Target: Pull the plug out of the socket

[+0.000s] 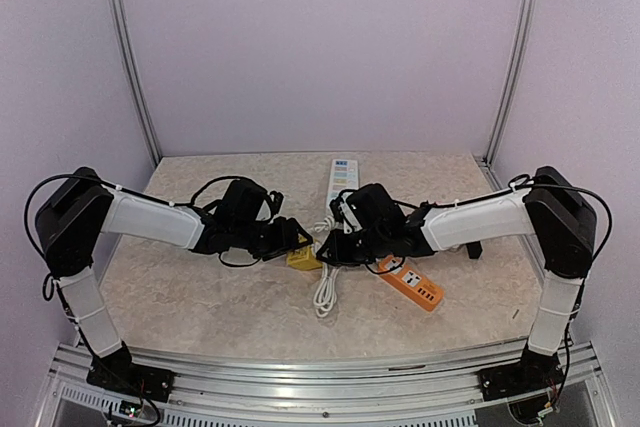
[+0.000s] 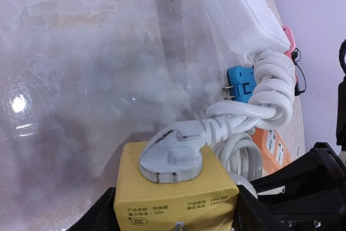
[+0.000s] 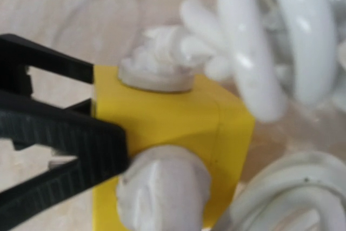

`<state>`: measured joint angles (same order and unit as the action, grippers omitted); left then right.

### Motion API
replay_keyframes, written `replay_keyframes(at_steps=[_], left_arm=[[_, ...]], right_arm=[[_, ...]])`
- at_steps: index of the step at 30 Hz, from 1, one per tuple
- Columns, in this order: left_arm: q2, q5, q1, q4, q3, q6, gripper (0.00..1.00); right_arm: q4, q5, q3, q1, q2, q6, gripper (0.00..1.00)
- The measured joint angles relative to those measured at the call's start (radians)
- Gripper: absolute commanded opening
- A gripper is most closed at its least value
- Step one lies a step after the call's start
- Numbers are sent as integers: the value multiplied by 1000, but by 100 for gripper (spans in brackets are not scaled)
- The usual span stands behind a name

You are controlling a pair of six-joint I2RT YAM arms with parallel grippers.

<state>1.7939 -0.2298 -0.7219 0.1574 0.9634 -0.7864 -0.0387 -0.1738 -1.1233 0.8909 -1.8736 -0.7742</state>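
Note:
A yellow cube socket (image 1: 303,258) sits mid-table. My left gripper (image 1: 288,244) is shut on it; in the left wrist view its black fingers (image 2: 100,215) clamp the cube (image 2: 178,198) on both sides. A white plug (image 2: 173,155) sits in the cube's top face. The right wrist view shows that plug (image 3: 157,68) and a second white plug (image 3: 162,193) in the cube's near side face. My right gripper (image 1: 335,239) is close against the cube from the right. A black ribbed finger (image 3: 65,133) of my left gripper shows at the second plug's left side; my right gripper's fingers are shut on that plug, out of the right wrist view.
A coiled white cable (image 1: 325,292) lies in front of the cube. An orange power strip (image 1: 410,285) lies to the right. A white power strip (image 1: 341,179) lies behind. A blue adapter (image 2: 240,82) and a pink item (image 2: 289,39) lie beside the white strip.

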Motion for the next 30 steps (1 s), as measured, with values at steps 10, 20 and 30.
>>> replay_keyframes(at_steps=[10, 20, 30], left_arm=[[0, -18, 3, 0, 0, -17, 21], [0, -35, 1, 29, 0, -19, 21], [0, -37, -1, 37, -5, -24, 20]], right_arm=[[119, 119, -61, 37, 1, 37, 0], [-24, 7, 53, -16, 53, -26, 0], [-42, -17, 64, -24, 57, -26, 0]])
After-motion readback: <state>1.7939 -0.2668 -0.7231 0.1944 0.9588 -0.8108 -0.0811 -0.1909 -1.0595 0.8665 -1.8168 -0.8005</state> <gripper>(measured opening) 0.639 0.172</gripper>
